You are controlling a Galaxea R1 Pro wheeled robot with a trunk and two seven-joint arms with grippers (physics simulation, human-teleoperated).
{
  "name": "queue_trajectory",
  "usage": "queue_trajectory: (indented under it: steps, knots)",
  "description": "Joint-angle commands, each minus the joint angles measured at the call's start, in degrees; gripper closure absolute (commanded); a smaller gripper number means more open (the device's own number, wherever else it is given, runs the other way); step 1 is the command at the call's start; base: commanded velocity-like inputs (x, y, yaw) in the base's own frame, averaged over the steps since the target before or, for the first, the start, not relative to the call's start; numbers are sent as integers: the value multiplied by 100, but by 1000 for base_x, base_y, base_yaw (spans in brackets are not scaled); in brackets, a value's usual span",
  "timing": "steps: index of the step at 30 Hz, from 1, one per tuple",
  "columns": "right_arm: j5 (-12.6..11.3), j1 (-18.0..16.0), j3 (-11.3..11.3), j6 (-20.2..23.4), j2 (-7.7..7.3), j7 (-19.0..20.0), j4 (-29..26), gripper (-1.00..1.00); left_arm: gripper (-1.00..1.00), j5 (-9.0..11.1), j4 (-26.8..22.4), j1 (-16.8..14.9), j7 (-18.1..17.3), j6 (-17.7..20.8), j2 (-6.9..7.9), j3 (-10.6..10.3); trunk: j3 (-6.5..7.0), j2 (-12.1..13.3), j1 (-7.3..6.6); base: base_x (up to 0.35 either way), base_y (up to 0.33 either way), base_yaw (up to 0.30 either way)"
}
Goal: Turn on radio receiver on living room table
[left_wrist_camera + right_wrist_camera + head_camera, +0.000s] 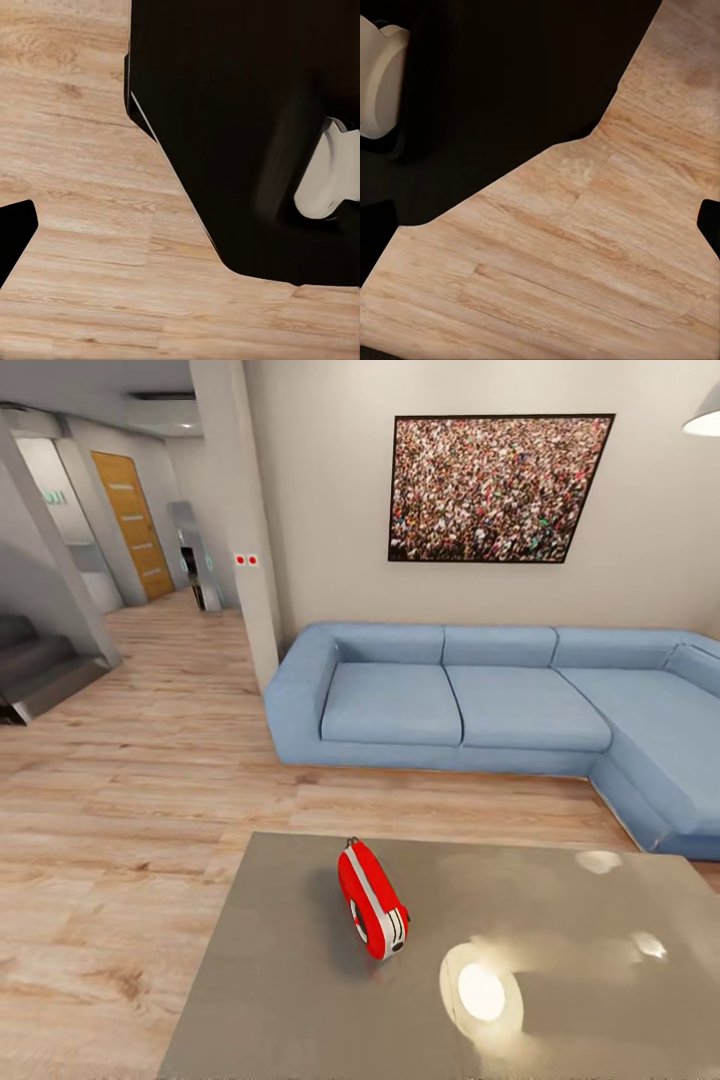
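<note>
Head view shows one radio receiver (372,900), bright red with a white band, lying on one glossy grey-brown table (280,980), towards the table's far edge and left of its middle. One bright lamp reflection (482,992) sits on the tabletop just right of the radio. Beyond the table stands one blue sectional sofa (470,705), under one crowd picture (497,488) on the beige wall. Both wrist views look down on the wood plank floor (585,262) past a dark robot body (240,112) with a white part (330,176). Whether either pincer is open or closed, I cannot tell, so the radio's place relative to a pincer cannot be told.
</note>
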Motion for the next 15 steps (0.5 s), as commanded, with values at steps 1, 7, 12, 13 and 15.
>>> queue_trajectory:
  steps: [1, 7, 12, 13, 15]
  knots:
    - [0, 0, 0, 0, 1, 0, 0, -100, -100, 0, 0, 0, 0, 0, 1, 0, -10, 0, 0, 0, 0, 0]
    - [0, 0, 0, 0, 1, 0, 0, -100, -100, 0, 0, 0, 0, 0, 0, 0, -65, 0, 0, 0, 0, 0]
    - [0, 0, 0, 0, 2, 0, 0, -100, -100, 0, 0, 0, 0, 0, 3, 0, -111, 0, 0, 0, 0, 0]
    - [0, 0, 0, 1, 2, 0, 0, -100, -100, 0, 0, 0, 0, 0, 3, 0, -120, 0, 0, 0, 0, 0]
    - [0, 0, 0, 0, 0, 0, -3, -100, -100, 0, 0, 0, 0, 0, 3, 0, -139, 0, 0, 0, 0, 0]
